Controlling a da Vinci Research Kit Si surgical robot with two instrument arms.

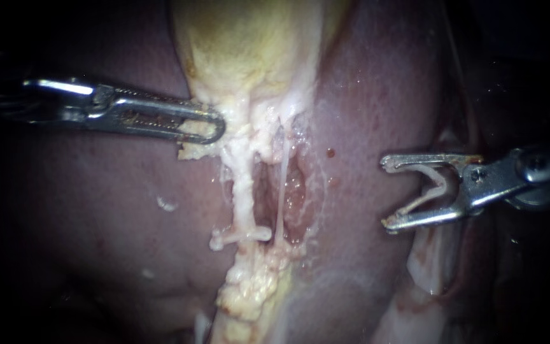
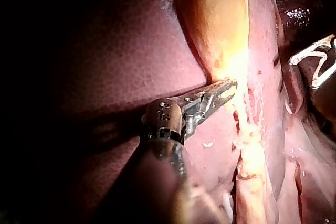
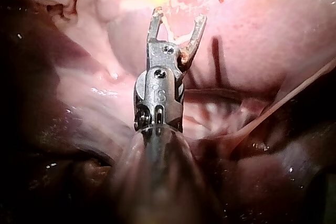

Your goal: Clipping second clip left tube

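1. Right instrument [image 1: 386,193]: enters from the right and hangs over the liver [image 1: 97,210], well apart from both tubes. Its jaws stand wide and cradle a loaded clip [image 1: 440,186]. Both jaws touch it, so they are grasping it but have not squeezed it closed.
2. Left instrument [image 1: 214,129]: enters from the left. Its jaws are clenched on the pale lower edge of the gallbladder [image 1: 249,44], just beside where the tubes leave it. Judged to be holding that tissue taut.
3. Left tube [image 1: 243,191]: a thick white strand running from the gallbladder's lower end, beside a dark hollow, to the fatty tissue. A set clip [image 1: 240,237] lies crosswise on its lower end.
4. Right tube [image 1: 282,185]: a thin strand just beside the left one. No clip is seen on it.
5. Step in hand, as judged: the approach. The second clip is loaded but not yet at the tube.
6. Next move calls for carrying the wide jaws across to the left tube. The right tube lies between and must not be caught.
7. The jaws should straddle the left tube alone, on the bare stretch between set clip and gallbladder. Both tips should show past the tube before closing.
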